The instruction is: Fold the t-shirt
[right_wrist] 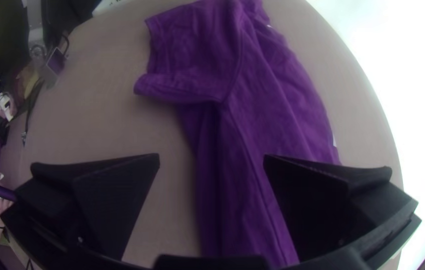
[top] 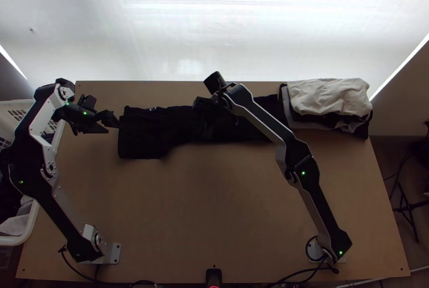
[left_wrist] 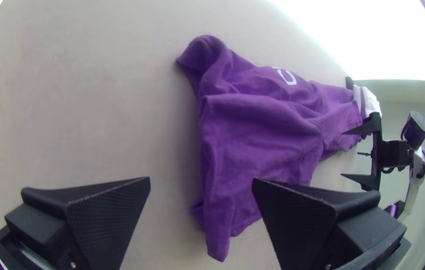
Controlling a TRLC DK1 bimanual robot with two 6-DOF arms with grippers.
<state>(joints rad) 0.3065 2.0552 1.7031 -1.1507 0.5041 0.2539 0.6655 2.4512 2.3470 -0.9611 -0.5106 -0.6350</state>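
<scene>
The t-shirt [top: 145, 137], dark from above and purple in the wrist views, lies as a long, wrinkled strip across the table's far part, a small white print near its far edge. My left gripper [top: 105, 118] is at its left end, open and holding nothing. My right gripper [top: 205, 104] is over the middle of the strip, also open. In the left wrist view, the shirt [left_wrist: 262, 130] lies beyond the parted fingers of the left gripper [left_wrist: 201, 184]. Under the right gripper [right_wrist: 211, 162], the shirt [right_wrist: 267, 110] shows a sleeve sticking out sideways.
A stack of folded clothes, light cloth [top: 330, 95] on top, sits at the table's far right, against the strip's right end. A white basket [top: 27, 234] with clothes stands off the left edge. Bare wood [top: 204, 207] spans the near half between the arm bases.
</scene>
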